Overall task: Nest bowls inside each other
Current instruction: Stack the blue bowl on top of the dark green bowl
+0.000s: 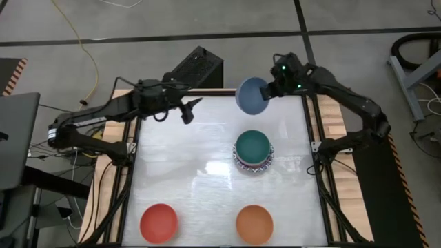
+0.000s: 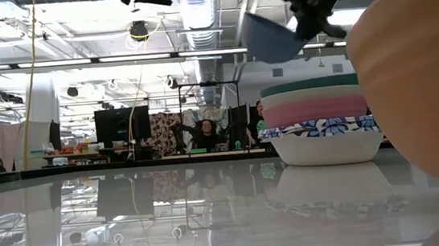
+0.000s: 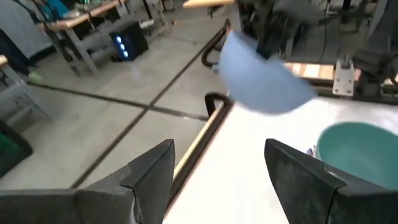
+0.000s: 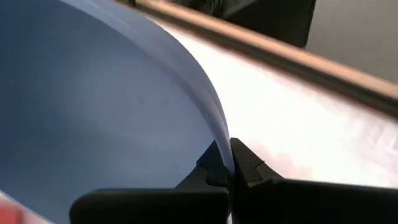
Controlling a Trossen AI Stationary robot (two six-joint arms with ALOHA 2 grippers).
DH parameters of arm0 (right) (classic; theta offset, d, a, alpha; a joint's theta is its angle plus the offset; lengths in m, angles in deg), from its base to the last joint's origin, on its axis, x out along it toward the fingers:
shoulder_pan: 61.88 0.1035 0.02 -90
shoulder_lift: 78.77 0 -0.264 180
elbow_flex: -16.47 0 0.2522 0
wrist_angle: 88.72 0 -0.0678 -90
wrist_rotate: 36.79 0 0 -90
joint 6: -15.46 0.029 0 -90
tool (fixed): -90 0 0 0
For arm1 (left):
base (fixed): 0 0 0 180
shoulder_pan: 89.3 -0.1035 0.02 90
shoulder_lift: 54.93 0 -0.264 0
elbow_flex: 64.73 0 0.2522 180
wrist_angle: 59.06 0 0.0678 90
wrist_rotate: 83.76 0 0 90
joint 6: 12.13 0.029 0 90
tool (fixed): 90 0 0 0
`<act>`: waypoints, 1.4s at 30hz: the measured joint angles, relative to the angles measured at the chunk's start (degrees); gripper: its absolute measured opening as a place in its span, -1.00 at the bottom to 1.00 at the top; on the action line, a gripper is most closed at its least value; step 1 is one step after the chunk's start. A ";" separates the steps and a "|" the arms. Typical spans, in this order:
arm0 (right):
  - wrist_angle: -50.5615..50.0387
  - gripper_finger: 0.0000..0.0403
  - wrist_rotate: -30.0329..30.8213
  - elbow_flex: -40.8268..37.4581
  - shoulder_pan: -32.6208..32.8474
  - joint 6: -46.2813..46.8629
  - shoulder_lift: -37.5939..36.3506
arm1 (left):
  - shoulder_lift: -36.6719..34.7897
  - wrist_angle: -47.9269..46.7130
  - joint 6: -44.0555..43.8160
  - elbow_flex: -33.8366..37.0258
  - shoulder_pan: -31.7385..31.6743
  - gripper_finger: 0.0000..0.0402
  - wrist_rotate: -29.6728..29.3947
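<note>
A blue bowl [image 1: 252, 95] hangs in the air over the table's far edge, with my right gripper [image 1: 270, 89] shut on it. In the low view this blue bowl [image 2: 272, 37] shows tilted, high above the stack. The stack [image 1: 253, 150] stands right of the table's middle: a green bowl [image 3: 357, 152] sits in a pink one, and that in a blue-and-white patterned one [image 2: 322, 141]. A red bowl [image 1: 158, 222] and an orange bowl [image 1: 254, 223] rest on the near part of the table. My left gripper [image 1: 187, 110] hovers open over the far left, holding nothing. My right gripper pinches the blue bowl's rim [image 4: 219, 134], one finger inside the bowl and one on its outer wall. The fingers slant down from the table's far right side. The bowl is lifted clear of the table and tilted, reaching away from the fingers toward the left.
A black box [image 1: 196, 67] stands on the floor beyond the far edge. The white table top [image 1: 186, 179] lies bare between the stack and the left edge. Wooden rails [image 1: 333, 124] run along the table's sides. In the low view the orange bowl [image 2: 417, 80] fills the right side.
</note>
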 joint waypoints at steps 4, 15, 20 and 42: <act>-10.47 -0.98 -2.78 5.15 -0.25 -1.14 0.00 | -2.12 -6.77 -2.74 0.00 0.00 0.19 -0.01; -22.08 -0.98 -12.11 7.22 5.35 0.34 0.26 | -5.43 -23.25 -8.85 0.00 -0.02 0.18 -0.15; -22.59 -0.98 -12.09 7.24 9.54 1.82 1.03 | -5.81 -25.60 -10.42 0.00 -0.02 0.18 -0.15; -28.79 -0.98 -6.77 7.21 18.00 -2.10 12.61 | -5.79 -30.71 -12.61 0.00 -0.13 0.18 6.22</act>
